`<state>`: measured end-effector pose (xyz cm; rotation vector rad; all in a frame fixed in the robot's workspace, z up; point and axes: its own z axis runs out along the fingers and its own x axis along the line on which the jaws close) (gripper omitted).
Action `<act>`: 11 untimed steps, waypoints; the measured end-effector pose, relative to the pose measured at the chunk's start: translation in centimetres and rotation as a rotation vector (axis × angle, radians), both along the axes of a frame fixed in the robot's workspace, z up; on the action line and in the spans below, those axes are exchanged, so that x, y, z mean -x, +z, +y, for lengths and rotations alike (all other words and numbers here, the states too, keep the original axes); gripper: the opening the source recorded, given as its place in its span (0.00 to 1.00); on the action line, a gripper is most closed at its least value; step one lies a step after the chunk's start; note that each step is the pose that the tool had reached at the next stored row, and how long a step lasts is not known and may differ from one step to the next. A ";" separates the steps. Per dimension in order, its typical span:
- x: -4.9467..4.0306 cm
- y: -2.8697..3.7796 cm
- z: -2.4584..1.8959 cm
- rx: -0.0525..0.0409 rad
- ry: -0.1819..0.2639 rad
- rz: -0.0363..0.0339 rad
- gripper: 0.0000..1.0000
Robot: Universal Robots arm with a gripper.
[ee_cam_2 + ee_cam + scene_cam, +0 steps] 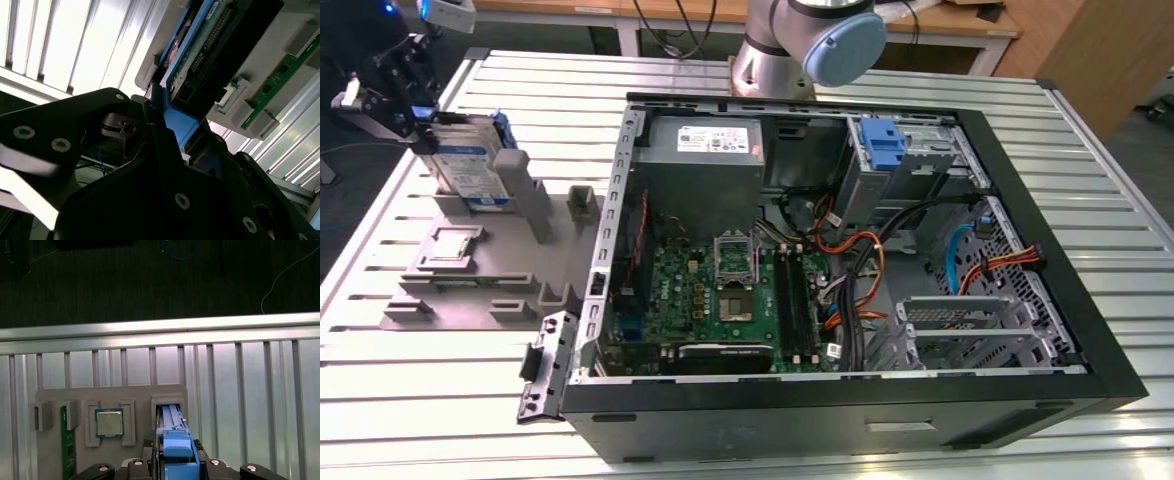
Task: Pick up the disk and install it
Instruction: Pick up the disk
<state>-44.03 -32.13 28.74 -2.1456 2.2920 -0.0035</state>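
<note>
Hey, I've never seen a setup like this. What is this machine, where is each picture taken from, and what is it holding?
This is one robot arm at a slatted metal table. The exterior view comes from a camera off the arm and looks down on an open computer case. Towards the exterior view's left stands a grey holder with the disk upright in its slot. The two wrist views come from cameras that ride on the arm itself. In the first wrist view the gripper has its jaws closed on the disk's blue bracket, while the disk sits in the holder. The same holder also carries a processor chip and a green memory stick.
</note>
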 end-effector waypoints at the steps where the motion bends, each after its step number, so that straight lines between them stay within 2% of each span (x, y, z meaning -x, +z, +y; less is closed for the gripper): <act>1: 0.00 0.00 0.00 0.0001 0.000 0.0000 0.41; 3: 0.00 0.00 0.00 0.0001 0.000 0.0000 0.37; 11: 0.00 0.00 0.00 0.0002 0.000 0.0000 0.37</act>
